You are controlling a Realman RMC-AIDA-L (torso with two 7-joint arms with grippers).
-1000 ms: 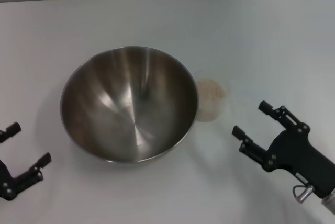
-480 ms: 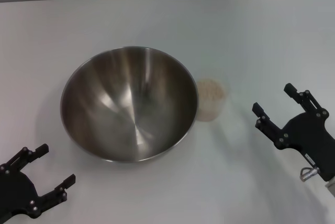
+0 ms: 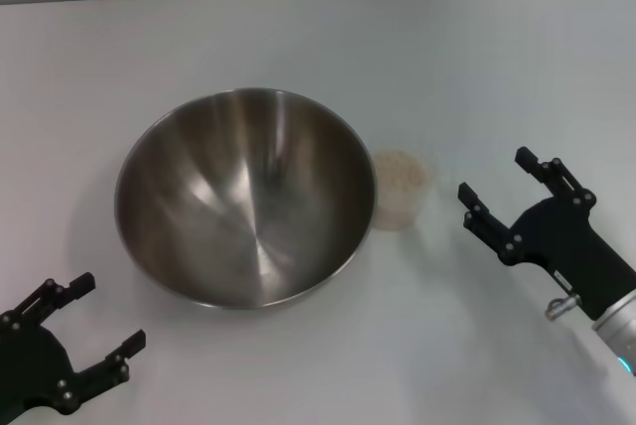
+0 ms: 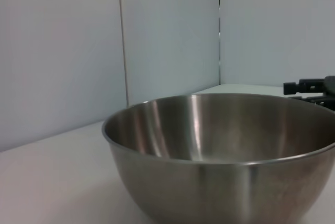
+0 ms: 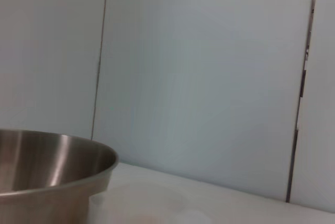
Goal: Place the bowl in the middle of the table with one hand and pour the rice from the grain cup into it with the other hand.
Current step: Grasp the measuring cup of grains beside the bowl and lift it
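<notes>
Here, in the head view, the bowl (image 3: 245, 197) sits empty on the white surface (image 3: 477, 58), with the grain cup (image 3: 399, 190) upright just beside its rim, rice (image 3: 399, 171) showing in its mouth. The right pincer (image 3: 500, 190) hovers near the cup with its fingers spread wide, holding nothing; the cup lies off to the left of its opening, between it and the bowl, its long axis vertical. The left pincer (image 3: 87, 316) is spread open and empty too, low near the front edge, with the bowl ahead of it. The right arm is plainly the nearer to the cup, so the grasp looks to be its job.

From the left wrist, the bowl (image 4: 225, 156) fills the foreground, and a dark piece of the other arm shows past its rim.

From the right wrist, only the bowl's edge (image 5: 52, 174) and a faint pale cup shape show.

No writing or brand is legible anywhere.
</notes>
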